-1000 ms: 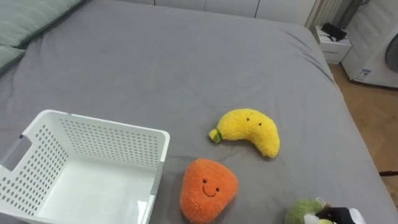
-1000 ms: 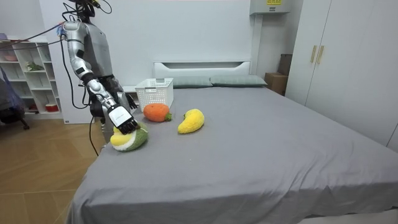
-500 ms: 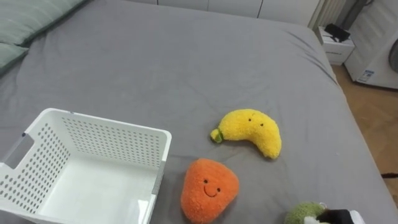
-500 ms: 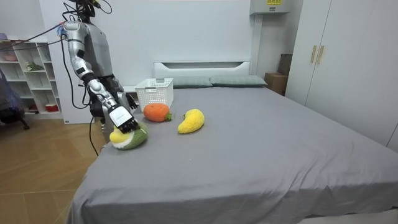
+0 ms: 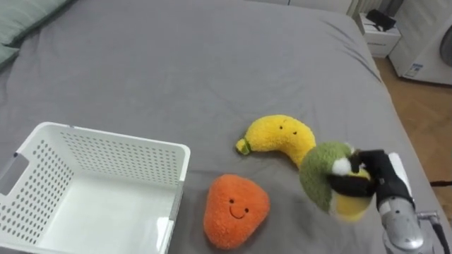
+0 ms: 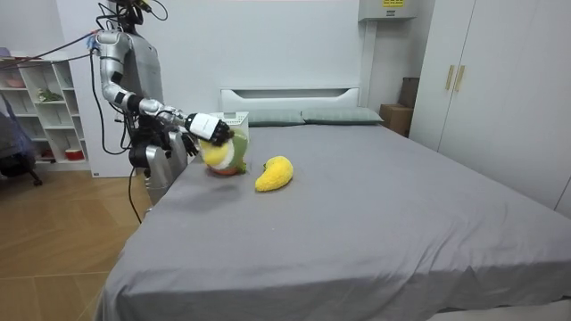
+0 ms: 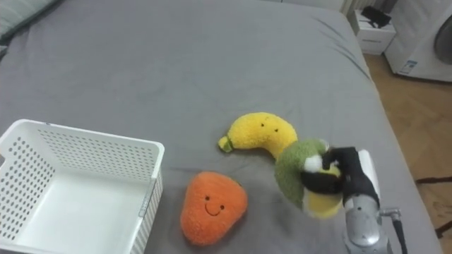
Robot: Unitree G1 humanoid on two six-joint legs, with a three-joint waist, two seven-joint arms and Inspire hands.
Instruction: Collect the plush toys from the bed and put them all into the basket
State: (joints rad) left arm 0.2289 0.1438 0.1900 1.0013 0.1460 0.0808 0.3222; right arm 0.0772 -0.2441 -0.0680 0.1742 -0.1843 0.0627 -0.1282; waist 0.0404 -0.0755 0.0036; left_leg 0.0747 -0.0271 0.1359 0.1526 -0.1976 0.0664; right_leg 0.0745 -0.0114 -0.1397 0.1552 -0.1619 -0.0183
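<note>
My right hand (image 5: 378, 180) (image 7: 346, 176) is shut on a green and yellow plush toy (image 5: 326, 178) (image 7: 302, 176) and holds it in the air above the grey bed (image 5: 212, 63), just right of the yellow banana plush (image 5: 279, 136). An orange plush with a smiling face (image 5: 236, 210) lies on the bed beside the white perforated basket (image 5: 42, 144), which stands at the lower left with nothing in it. In the room view the robot stands at the bed's side with that hand (image 6: 203, 126) stretched out over the bed near the basket (image 6: 234, 120).
A pillow corner (image 5: 21, 17) lies at the far left. Right of the bed's edge there is wooden floor (image 5: 420, 106), with a white nightstand (image 5: 378, 39) and a white appliance (image 5: 427, 49) beyond it.
My right hand has lifted the green and yellow plush off the bed and carried it up and inward, toward the banana and the basket. The view has shifted a little.
</note>
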